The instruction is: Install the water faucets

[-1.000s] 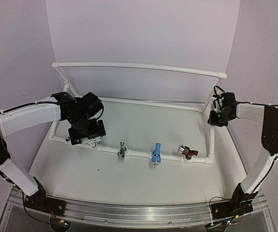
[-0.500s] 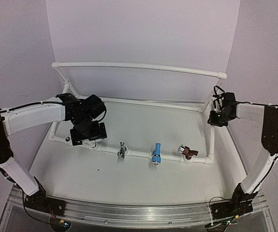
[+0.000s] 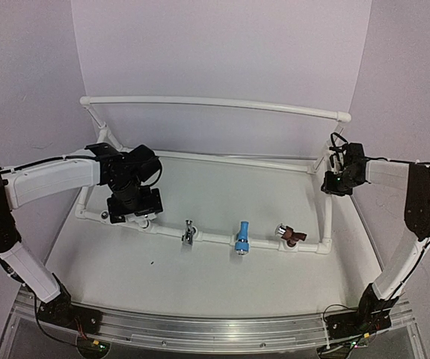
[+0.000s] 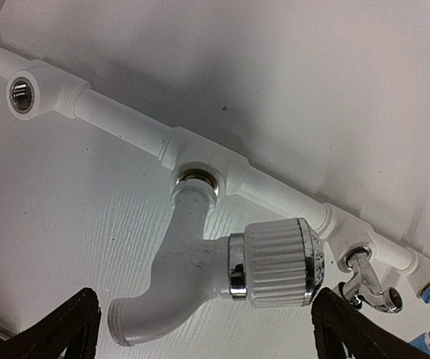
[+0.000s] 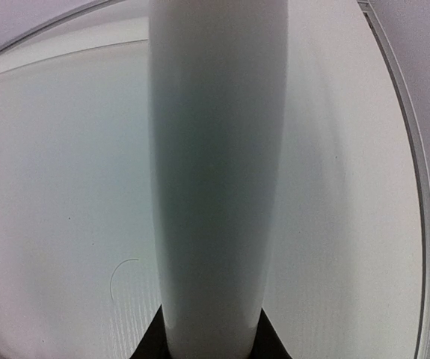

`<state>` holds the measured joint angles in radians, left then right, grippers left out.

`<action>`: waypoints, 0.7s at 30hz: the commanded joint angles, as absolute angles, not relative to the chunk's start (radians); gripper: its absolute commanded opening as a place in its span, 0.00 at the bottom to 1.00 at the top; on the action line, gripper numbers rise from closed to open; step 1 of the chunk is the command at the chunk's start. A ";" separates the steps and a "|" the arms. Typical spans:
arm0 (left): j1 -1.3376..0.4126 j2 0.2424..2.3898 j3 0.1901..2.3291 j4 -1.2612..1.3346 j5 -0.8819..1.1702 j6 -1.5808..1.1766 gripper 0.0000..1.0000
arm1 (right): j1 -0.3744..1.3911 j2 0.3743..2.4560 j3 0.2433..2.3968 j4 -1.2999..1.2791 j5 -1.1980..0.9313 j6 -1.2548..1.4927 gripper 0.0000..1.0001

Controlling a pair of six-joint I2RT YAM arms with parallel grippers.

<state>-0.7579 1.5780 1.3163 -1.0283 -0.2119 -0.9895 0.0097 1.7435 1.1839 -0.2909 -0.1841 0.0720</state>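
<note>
Altogether four faucets (image 3: 241, 236) on one pipe frame (image 3: 215, 103), left hand (image 3: 135, 215) wide open, right hand (image 3: 336, 182) clamping frame.

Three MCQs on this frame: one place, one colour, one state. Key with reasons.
1. The white faucet sits: A) on the table B) end in a front pipe socket C) in the right fingers.
2. The faucet between the chrome faucet and reddish-brown faucet is: A) green B) yellow C) light blue.
3. The left fingers are: A) open, flanking the white faucet B) shut on it C) out of view.
Key: B, its end meets the socket; C, light blue faucet, top view; A, both fingers stand clear of it.
</note>
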 commanded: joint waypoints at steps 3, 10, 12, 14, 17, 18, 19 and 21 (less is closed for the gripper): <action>-0.750 1.586 1.330 -0.992 -0.209 -0.946 0.99 | 0.008 1.720 1.177 -0.296 -0.164 -0.031 0.00; -0.745 1.584 1.315 -0.968 -0.203 -0.945 1.00 | 0.008 1.721 1.175 -0.295 -0.163 -0.031 0.00; -0.743 1.583 1.311 -0.965 -0.203 -0.945 0.99 | 0.008 1.721 1.177 -0.295 -0.164 -0.031 0.00; -0.741 1.583 1.309 -0.963 -0.205 -0.945 0.99 | 0.008 1.721 1.177 -0.295 -0.164 -0.031 0.00; -0.738 1.589 1.308 -0.963 -0.204 -0.939 0.97 | 0.008 1.721 1.177 -0.295 -0.165 -0.030 0.00; -0.736 1.592 1.307 -0.963 -0.205 -0.937 0.96 | 0.008 1.721 1.177 -0.295 -0.164 -0.030 0.00; -0.735 1.593 1.306 -0.962 -0.205 -0.937 0.94 | 0.008 1.721 1.177 -0.295 -0.163 -0.032 0.00; -0.733 1.595 1.304 -0.964 -0.204 -0.933 0.93 | 0.008 1.721 1.176 -0.295 -0.163 -0.032 0.00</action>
<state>-0.7416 1.5861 1.3132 -0.9833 -0.2020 -0.9524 0.0097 1.7435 1.1835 -0.2909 -0.1841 0.0719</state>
